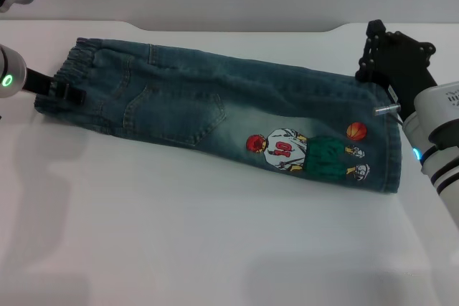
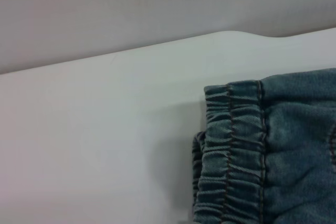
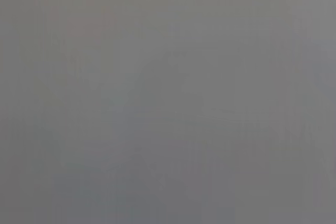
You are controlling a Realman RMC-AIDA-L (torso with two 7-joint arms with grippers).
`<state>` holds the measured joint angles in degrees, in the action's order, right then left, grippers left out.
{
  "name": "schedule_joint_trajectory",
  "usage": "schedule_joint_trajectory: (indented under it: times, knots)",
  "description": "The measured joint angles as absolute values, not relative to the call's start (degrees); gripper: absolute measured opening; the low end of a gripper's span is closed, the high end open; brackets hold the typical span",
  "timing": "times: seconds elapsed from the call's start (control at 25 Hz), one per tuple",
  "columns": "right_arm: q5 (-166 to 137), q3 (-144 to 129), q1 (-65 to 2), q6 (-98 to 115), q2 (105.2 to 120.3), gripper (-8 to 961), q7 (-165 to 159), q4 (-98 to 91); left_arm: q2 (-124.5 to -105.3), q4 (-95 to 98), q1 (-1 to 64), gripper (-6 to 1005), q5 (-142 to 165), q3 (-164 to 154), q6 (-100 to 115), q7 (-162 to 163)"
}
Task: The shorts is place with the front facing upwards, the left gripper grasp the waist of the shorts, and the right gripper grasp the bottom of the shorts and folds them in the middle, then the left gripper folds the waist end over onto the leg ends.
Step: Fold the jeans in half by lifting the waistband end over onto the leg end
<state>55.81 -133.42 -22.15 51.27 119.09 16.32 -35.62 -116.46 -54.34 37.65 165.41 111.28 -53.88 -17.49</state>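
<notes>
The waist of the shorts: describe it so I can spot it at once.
On the white table, the shorts lie folded lengthwise into one long strip. The waist is the end by the left hand, opposite the cartoon print. Its ruched, gathered elastic band sets it apart from the flat stitched hem near the right hand.

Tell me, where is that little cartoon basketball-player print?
In the head view, the cartoon basketball-player print sits on the blue-green denim shorts near the leg hem, on the robot's right, close to the black right gripper.
</notes>
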Motion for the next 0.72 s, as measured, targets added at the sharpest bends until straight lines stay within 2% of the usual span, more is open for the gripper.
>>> schedule_joint_trajectory:
  times: [0.72]
  knots:
    - [55.8,-133.62,-22.25,50.47,119.09,-2,15.94,-36.49,-116.19,-53.12,37.46,797,165.41,111.81,-53.87,-17.32]
